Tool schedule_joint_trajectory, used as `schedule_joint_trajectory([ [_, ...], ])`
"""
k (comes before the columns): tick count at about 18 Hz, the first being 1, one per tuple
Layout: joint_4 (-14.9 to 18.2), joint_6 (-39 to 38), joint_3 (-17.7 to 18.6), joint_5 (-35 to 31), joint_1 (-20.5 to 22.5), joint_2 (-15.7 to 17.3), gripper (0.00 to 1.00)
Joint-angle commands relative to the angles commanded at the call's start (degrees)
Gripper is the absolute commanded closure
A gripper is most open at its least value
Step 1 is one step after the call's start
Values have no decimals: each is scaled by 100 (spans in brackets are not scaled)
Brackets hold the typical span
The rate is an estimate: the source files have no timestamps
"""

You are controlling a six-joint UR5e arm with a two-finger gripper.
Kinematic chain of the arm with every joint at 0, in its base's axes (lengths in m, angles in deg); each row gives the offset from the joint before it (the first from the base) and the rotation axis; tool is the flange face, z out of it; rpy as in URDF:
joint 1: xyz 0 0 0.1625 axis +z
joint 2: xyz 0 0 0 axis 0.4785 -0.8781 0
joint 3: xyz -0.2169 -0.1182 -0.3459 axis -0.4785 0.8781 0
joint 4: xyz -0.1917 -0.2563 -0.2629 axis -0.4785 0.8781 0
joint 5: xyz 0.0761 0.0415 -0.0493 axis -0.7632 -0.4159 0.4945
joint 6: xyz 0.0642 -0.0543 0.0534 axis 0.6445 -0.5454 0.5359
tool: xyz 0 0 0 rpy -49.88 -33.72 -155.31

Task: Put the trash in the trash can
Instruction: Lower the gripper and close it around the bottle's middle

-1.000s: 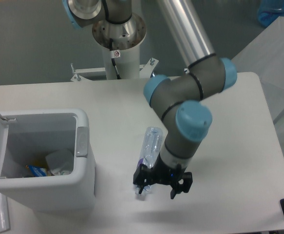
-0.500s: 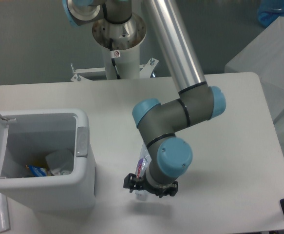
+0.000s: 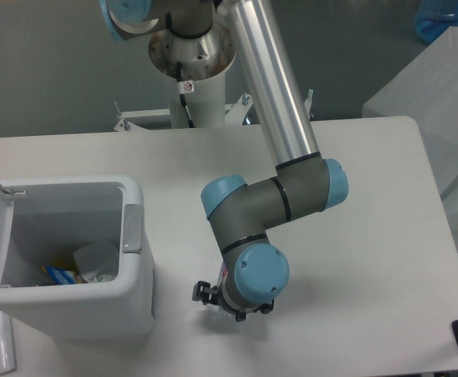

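Bottle [image 3: 224, 272] barely showing under the arm, lower centre; fingers [image 3: 206, 293] hidden, grip unclear; bin [image 3: 134, 259] at left.

White trash can [image 3: 126, 267] stands open; bottle [image 3: 225, 271] mostly hidden beneath arm.

Bottle [image 3: 225, 272] almost fully hidden under wrist, only a label sliver shows. Gripper [image 3: 222, 302] mostly covered, jaw state unreadable. Trash can [image 3: 138, 236] lid cut off left.
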Motion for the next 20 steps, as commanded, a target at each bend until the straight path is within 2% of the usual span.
schedule_joint_trajectory([
  [1,0,0,-9,0,0,0,61],
  [7,-35,0,-44,-9,0,9,73],
  [10,-53,0,-53,0,0,26,87],
  [14,-70,9,-70,9,9,97,90],
  [20,-97,26,-544,70,228,281,90],
])
